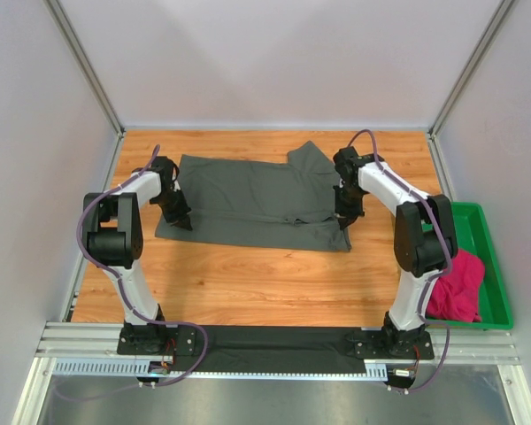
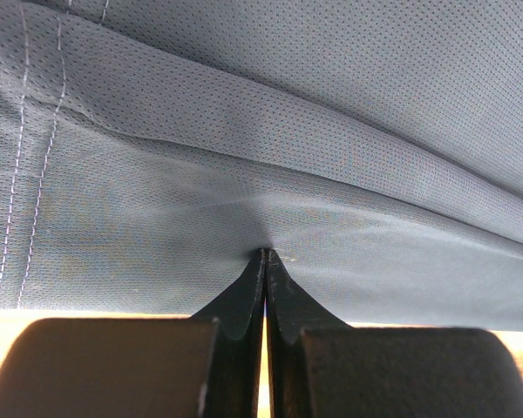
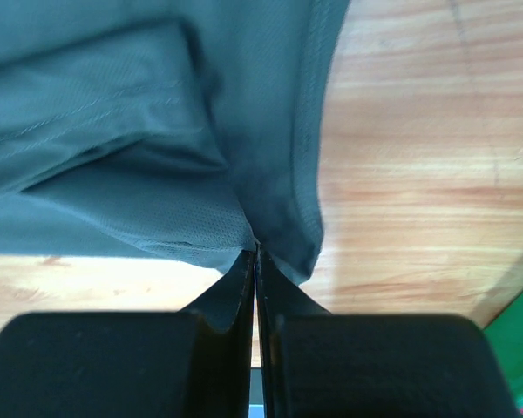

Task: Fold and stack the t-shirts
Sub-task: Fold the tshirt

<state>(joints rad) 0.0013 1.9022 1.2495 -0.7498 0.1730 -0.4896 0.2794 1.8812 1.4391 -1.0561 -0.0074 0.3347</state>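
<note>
A charcoal grey t-shirt lies spread on the wooden surface. The left end effector pinches its near left edge; the right end effector pinches its near right corner. A magenta t-shirt lies bunched in a green tray.

Wooden table, wood-grain top. Dark grey t-shirt lies spread flat on the far half, running left to right, with its right end rumpled and doubled over. Black cloth strip runs along the near edge. Green tray sits just beside the right edge, toward the near right corner.
</note>
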